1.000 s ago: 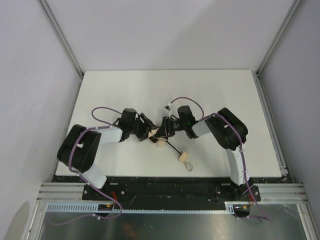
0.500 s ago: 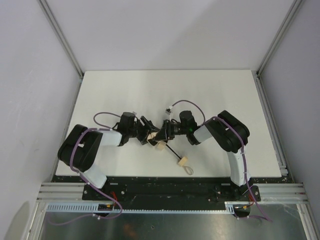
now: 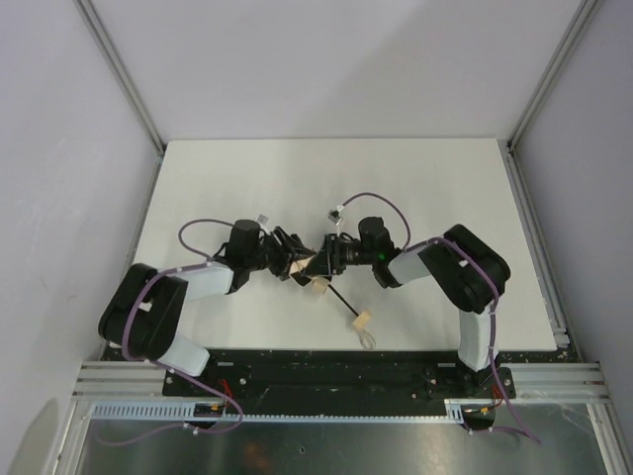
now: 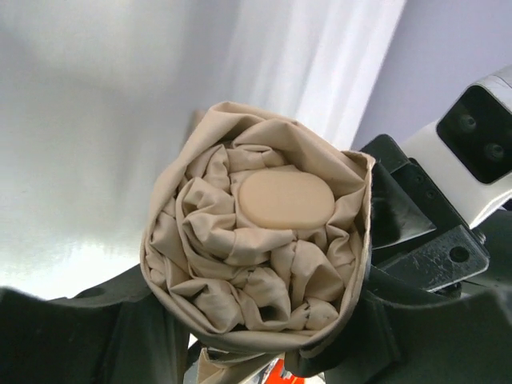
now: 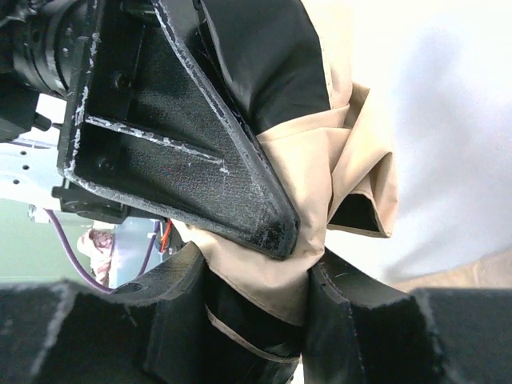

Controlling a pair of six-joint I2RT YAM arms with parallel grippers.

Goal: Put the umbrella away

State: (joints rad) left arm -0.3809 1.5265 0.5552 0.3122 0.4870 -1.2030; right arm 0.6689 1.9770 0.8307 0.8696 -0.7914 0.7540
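The umbrella (image 3: 315, 285) lies at the table's middle front, its tan canopy bunched between both grippers. Its thin black shaft (image 3: 339, 298) runs to the near right, ending at the wooden handle (image 3: 361, 320) with its wrist loop (image 3: 368, 339). My left gripper (image 3: 289, 264) is shut around the folded canopy (image 4: 240, 272), seen end-on with a round tan cap (image 4: 284, 197) in the left wrist view. My right gripper (image 3: 322, 259) meets it from the right and is shut on a fold of the tan fabric (image 5: 272, 272); its gripper point in the right wrist view (image 5: 260, 308) lies below the left gripper's black finger (image 5: 200, 152).
The white table (image 3: 247, 178) is ringed by grey walls and aluminium frame posts (image 3: 124, 74). Purple cables (image 3: 371, 198) loop over both wrists. A black base rail (image 3: 326, 366) runs along the near edge.
Both arms have spread outward at the elbows while the grippers stay together on the canopy. The handle and loop have slid slightly toward the near edge.
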